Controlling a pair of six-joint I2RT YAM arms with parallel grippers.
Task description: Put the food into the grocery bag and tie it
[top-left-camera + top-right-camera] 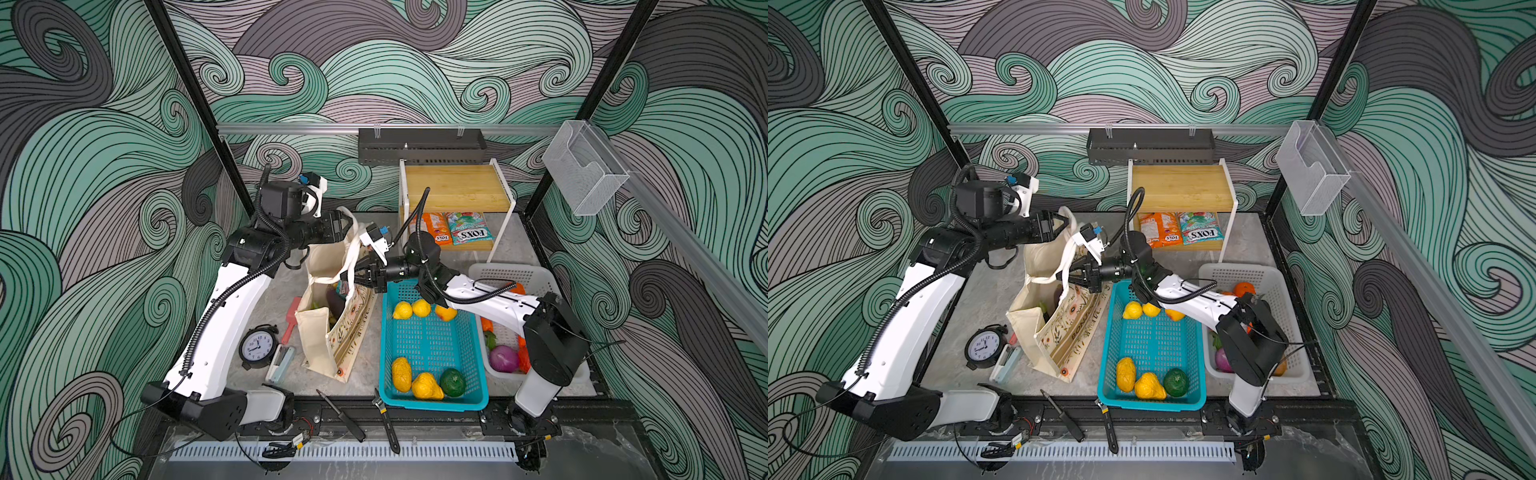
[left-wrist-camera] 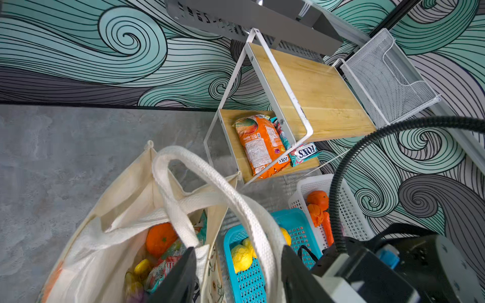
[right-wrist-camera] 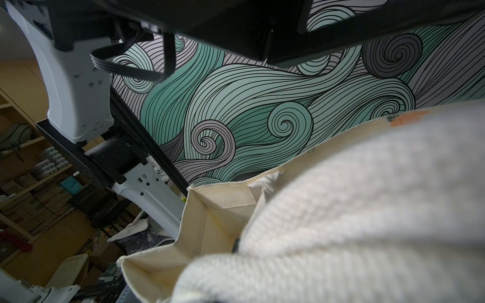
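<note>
Two white handles [image 2: 181, 153] top one grocery bag [image 2: 123, 189].

"FOX'S" is printed on the orange packet [image 1: 433, 227] and the teal packet [image 1: 468, 230], at 2 o'clock from the bag [image 1: 1082, 329]. The bag reads "BONJO…". The clock [image 1: 257, 345] dial shows 1–12.

The grocery bag [image 1: 318, 332] [image 1: 1034, 328] is a cream canvas tote with a floral side panel. It stands upright on the grey counter [image 1: 266, 307] with its mouth gaping open. Its thick white handles [image 2: 183, 162] are drawn up above the opening. Inside lie an orange [image 2: 160, 238], a yellow lemon [image 2: 141, 266] and a teal-red snack packet [image 2: 162, 270] — with a dark eggplant [image 1: 336, 300] just below the rim.
</note>
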